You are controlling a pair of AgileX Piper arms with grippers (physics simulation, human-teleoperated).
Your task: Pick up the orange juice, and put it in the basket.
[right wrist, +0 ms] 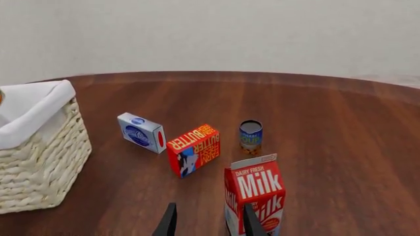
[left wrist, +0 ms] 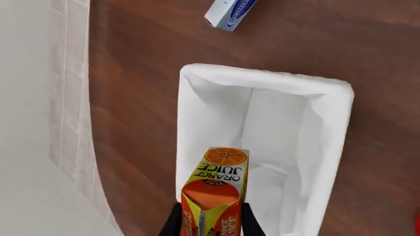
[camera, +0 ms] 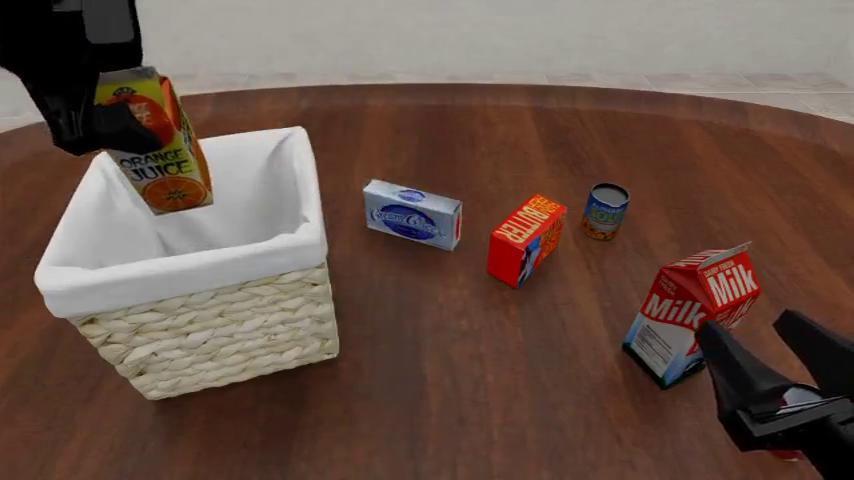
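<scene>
Left wrist view: left gripper point(left wrist: 210, 221) clamps the orange juice point(left wrist: 215, 194) above the basket point(left wrist: 331, 128) interior; front and right wrist views show the right gripper point(camera: 781, 365) spread empty beside the milk carton point(camera: 694, 310).

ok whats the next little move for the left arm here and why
Probably lower it a bit further, then open. The left gripper is shut on the orange juice, which hangs upright over the basket, over the near-left part of its white-lined opening in the left wrist view. The liner below looks bare, and the carton's base still sits around rim height, so releasing now could tip it.
</scene>
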